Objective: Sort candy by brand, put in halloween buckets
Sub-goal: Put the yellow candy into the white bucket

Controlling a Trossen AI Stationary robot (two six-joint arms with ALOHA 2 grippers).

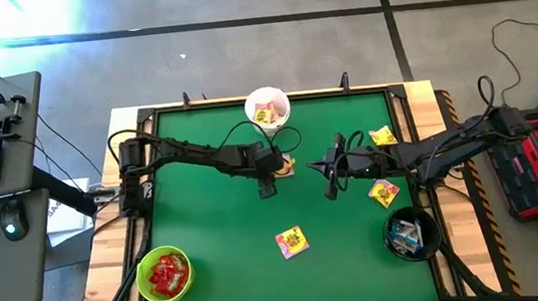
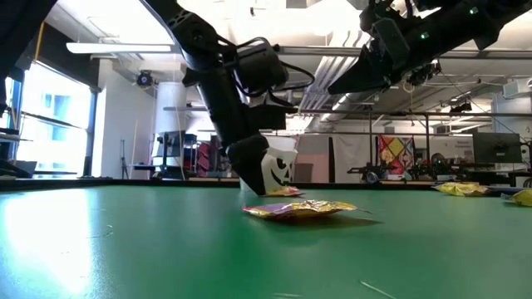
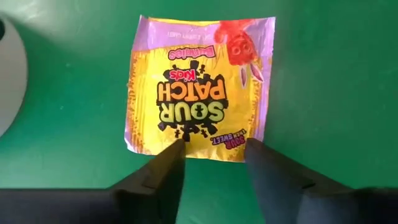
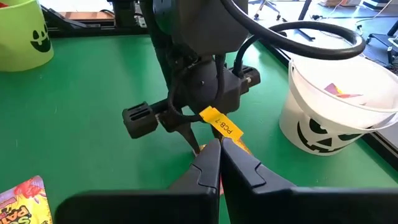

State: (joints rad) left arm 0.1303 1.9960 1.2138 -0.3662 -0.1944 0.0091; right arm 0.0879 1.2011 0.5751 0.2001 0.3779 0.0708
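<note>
**Left gripper open over a yellow sour-candy packet near the white bucket**

The left gripper is low over the green table mat, its two dark fingers spread apart on either side of the near edge of a flat yellow foil packet with purple border and black print. The packet lies flat on the mat, not lifted; whether the fingertips touch it cannot be told. It sits just beside the small round white plastic bucket with a black face print, which stands at the far edge of the mat and already holds yellow packets.

The right gripper hangs above the middle of the table, pointing at the left one, its fingers pressed together on nothing.

Three buckets are in view: the white one, a lime green one at the near left corner filled with red packets, and a black one at the near right with white-and-blue bars inside. Four yellow packets lie loose on the mat: the one under the left gripper, one near the front centre, and two on the right side.
</note>
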